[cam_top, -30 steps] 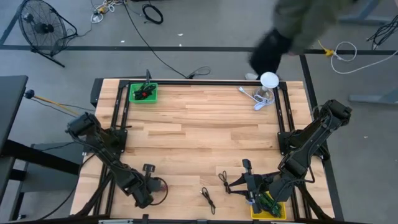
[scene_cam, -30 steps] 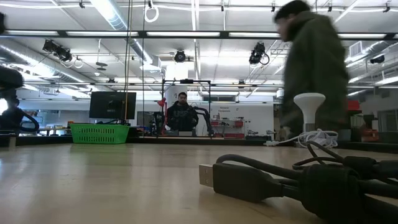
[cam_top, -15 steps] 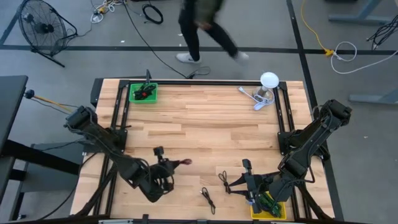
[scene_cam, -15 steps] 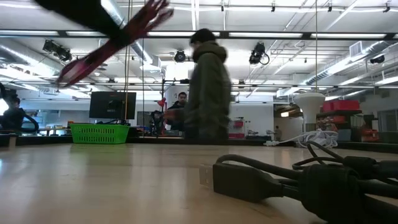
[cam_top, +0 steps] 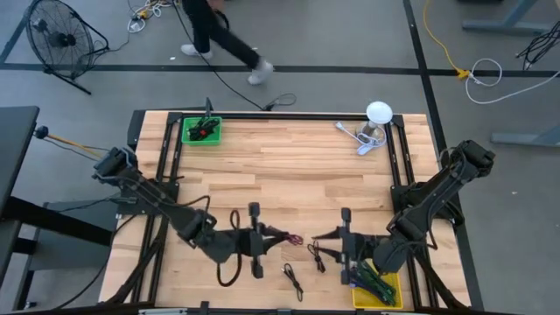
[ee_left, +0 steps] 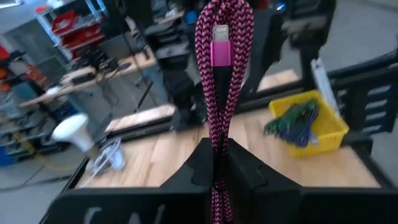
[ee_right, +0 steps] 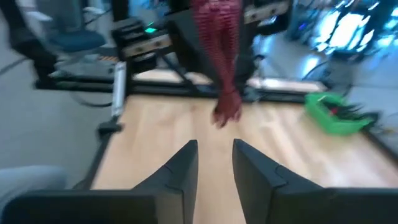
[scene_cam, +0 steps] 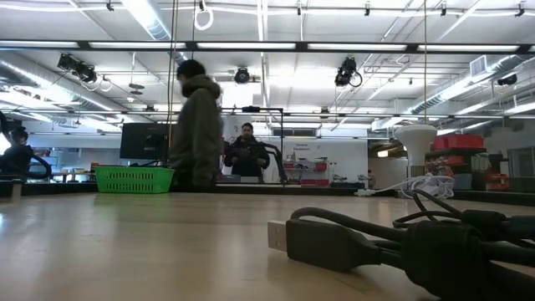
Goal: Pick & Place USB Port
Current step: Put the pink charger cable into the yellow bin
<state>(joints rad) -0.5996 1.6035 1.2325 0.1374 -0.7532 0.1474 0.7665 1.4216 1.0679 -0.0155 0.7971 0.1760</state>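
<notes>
The left gripper (cam_top: 262,238) hovers over the near-centre of the wooden table (cam_top: 289,166), its fingers (ee_left: 245,168) pinched shut on a pink-and-black braided cable (ee_left: 222,93); in the left wrist view the cable stands up in a folded loop between them, a pink-sheathed connector (ee_left: 219,45) at its top (its metal tip looks like a small flat plug, though the exact type is hard to tell). From above, the cable's free end (cam_top: 287,237) trails toward the right gripper (cam_top: 337,247), which faces it from just beside, near the table's front edge. The right gripper's fingers (ee_right: 180,167) stand slightly parted with nothing between them, and the same braided cable hangs in front of them in the right wrist view. A black cable (cam_top: 292,280) lies loose on the wood near both grippers. A yellow bin (cam_top: 385,289) holding green cables sits at the front right corner under the right arm; a green basket (cam_top: 201,130) stands at the far left corner, and a white lamp (cam_top: 378,114) with a coiled white cord at the far right. The low view shows a dark USB plug (scene_cam: 305,238) and thick cable close to the lens. A person (cam_top: 219,31) walks on the floor beyond the table.
</notes>
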